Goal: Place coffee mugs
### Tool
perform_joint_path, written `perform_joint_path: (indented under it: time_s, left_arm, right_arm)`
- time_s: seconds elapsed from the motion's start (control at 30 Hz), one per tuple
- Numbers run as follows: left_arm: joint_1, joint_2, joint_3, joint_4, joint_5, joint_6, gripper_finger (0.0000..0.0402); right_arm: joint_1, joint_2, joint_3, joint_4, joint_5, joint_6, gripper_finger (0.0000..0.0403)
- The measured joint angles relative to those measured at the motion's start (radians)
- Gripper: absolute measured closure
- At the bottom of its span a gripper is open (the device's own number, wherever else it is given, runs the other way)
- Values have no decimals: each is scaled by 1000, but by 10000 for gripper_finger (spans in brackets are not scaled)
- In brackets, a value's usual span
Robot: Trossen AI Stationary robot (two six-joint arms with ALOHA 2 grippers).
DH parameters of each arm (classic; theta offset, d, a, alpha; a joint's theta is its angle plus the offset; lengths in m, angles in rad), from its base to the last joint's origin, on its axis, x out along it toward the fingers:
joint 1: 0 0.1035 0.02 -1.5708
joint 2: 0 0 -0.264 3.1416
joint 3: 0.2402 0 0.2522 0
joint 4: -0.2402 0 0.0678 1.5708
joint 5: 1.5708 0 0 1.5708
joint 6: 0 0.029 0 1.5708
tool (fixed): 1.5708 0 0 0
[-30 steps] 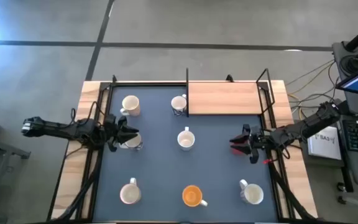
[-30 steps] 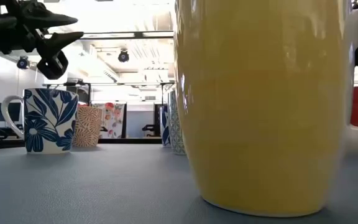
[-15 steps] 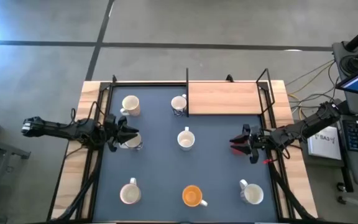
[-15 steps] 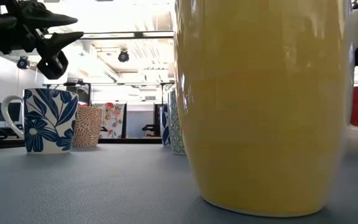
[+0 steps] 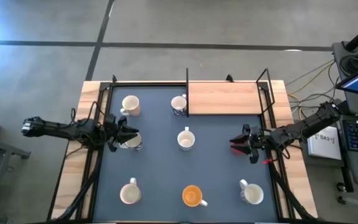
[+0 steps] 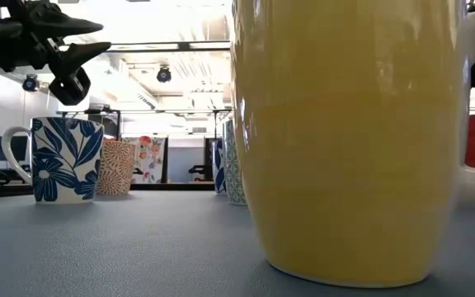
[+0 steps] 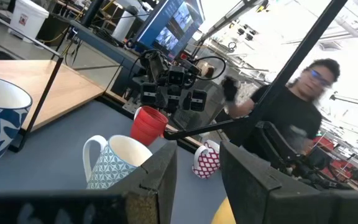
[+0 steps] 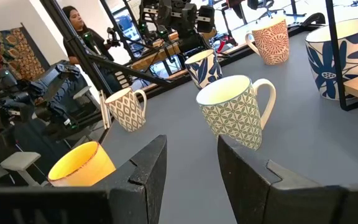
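Note:
Several mugs stand on the blue mat: two at the far side, one in the centre, and three along the near edge, white, orange and white. My left gripper is open and hovers over a patterned white mug. From the right wrist view that gripper is clear above the mug. My right gripper is open above a red mug. The left wrist view shows this gripper over the red mug. Neither arm's own wrist view shows anything between its fingers.
A wooden board covers the far right part of the table, and black frame rails run along both sides. People are beyond the table. Bare mat lies between the centre mug and the near row.

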Motion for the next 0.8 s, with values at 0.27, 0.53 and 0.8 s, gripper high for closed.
perform_joint_path:
  time_s: [0.27, 0.53, 0.8]
  left_arm:
    - [0, 0, 0, 0, 0, 0, 298]
    - [0, 0, 0, 0, 0, 0, 298]
    - [0, 0, 0, 0, 0, 0, 298]
  right_arm:
    - [0, 0, 0, 0, 0, 0, 271]
    - [0, 0, 0, 0, 0, 0, 271]
    - [0, 0, 0, 0, 0, 0, 271]
